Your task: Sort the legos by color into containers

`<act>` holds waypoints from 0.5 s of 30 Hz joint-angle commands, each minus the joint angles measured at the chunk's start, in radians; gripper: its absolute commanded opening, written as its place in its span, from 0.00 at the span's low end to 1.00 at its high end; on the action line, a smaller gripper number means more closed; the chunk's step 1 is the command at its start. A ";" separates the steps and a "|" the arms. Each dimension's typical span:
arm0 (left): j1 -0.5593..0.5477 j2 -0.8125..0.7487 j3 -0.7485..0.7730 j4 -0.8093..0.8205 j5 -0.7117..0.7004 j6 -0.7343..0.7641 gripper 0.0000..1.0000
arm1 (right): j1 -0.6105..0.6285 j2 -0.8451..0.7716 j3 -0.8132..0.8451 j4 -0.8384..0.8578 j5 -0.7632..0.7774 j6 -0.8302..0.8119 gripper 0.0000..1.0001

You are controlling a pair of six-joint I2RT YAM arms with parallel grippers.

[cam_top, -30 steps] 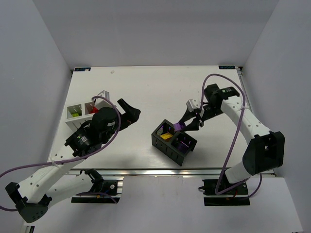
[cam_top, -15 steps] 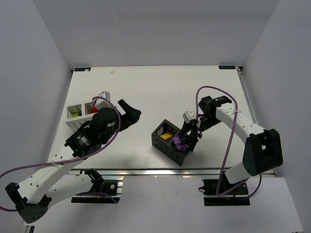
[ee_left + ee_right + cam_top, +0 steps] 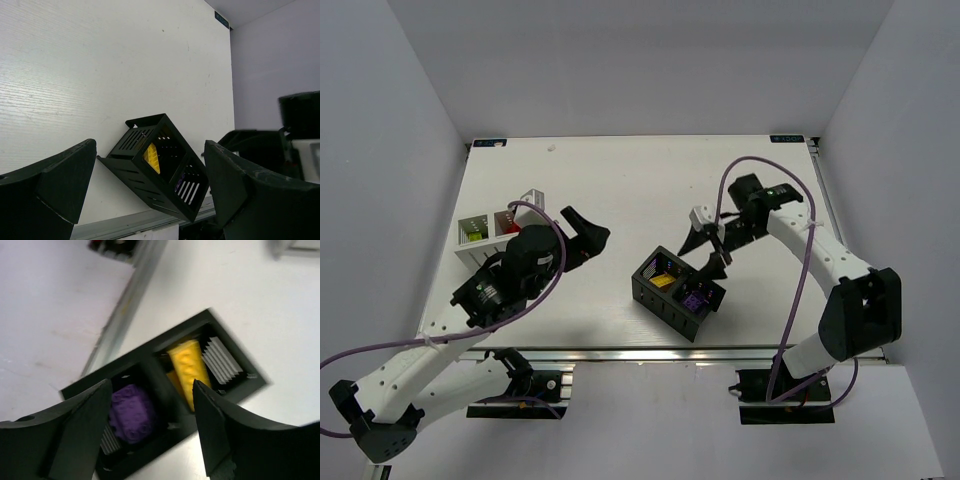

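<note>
The black two-cell container point(image 3: 665, 305) lies tilted near the table's front middle. It holds a yellow lego point(image 3: 661, 281) in one cell and a purple lego point(image 3: 693, 297) in the other. My right gripper point(image 3: 705, 248) hovers open and empty just above its far rim. From the right wrist the purple lego point(image 3: 131, 412) and yellow lego point(image 3: 189, 367) show between the spread fingers of that gripper point(image 3: 151, 385). The white container point(image 3: 485, 250) at the left holds a green lego point(image 3: 472, 237) and a red lego point(image 3: 510, 228). My left gripper point(image 3: 585, 235) is open and empty beside it, facing the black container point(image 3: 150, 187).
A metal rail point(image 3: 650, 352) runs along the table's near edge, close to the black container. White enclosure walls stand on the left, right and back. The right arm's purple cable point(image 3: 800, 290) loops over the table's right side.
My right gripper carried a purple lego down into the black container's right cell, opened, and lifted back up without it. The left arm has barely moved.
</note>
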 commanded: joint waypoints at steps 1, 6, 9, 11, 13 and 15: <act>-0.002 0.000 0.021 0.022 0.020 0.036 0.98 | -0.003 -0.011 0.137 0.289 0.029 0.474 0.73; -0.002 0.013 0.038 0.033 0.026 0.072 0.98 | -0.025 0.032 0.291 0.569 0.288 1.085 0.88; -0.002 0.019 0.049 0.039 0.027 0.094 0.98 | -0.028 0.111 0.426 0.504 0.426 1.234 0.89; -0.002 0.030 0.061 0.030 0.027 0.108 0.98 | -0.037 0.164 0.493 0.410 0.451 1.291 0.89; -0.002 0.042 0.083 0.026 0.027 0.129 0.98 | -0.048 0.182 0.554 0.366 0.469 1.307 0.89; -0.002 0.056 0.092 0.026 0.033 0.151 0.98 | -0.067 0.170 0.550 0.397 0.465 1.334 0.89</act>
